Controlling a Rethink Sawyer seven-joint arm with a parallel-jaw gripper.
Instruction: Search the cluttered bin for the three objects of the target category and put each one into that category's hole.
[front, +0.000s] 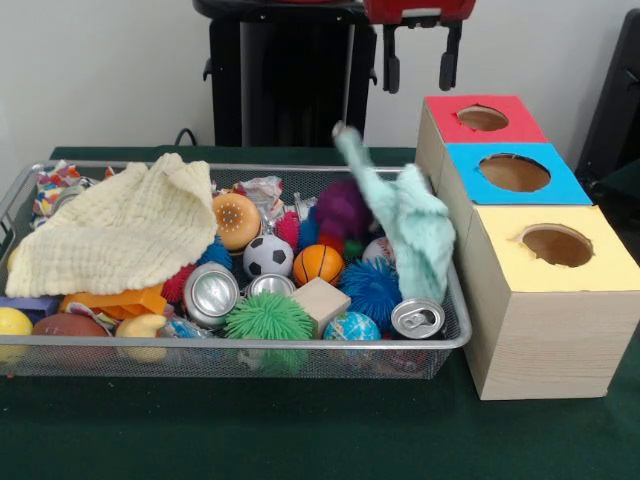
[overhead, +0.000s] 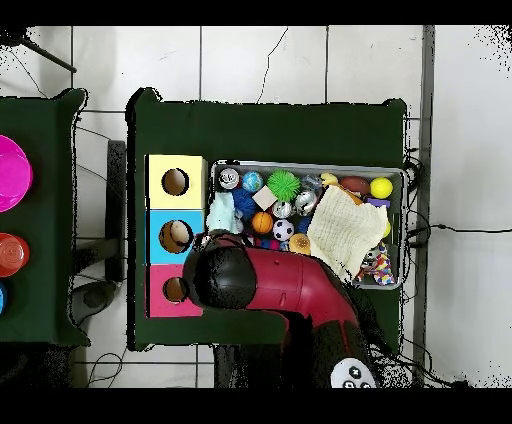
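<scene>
While the tool (front: 420, 65) hangs spread and empty, the mint cloth (front: 405, 215) drapes below it over the wire bin's (front: 455, 335) end; dangling fabric could snag the rim when lifted.

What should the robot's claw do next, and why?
Probably stay open and leave the mint-green cloth in the bin. The gripper hangs open and empty above it, and the cloth's raised tip is still falling at the end of the bin, so it looks just let go. Whether it belongs in any hole, the pictures don't show.
</scene>
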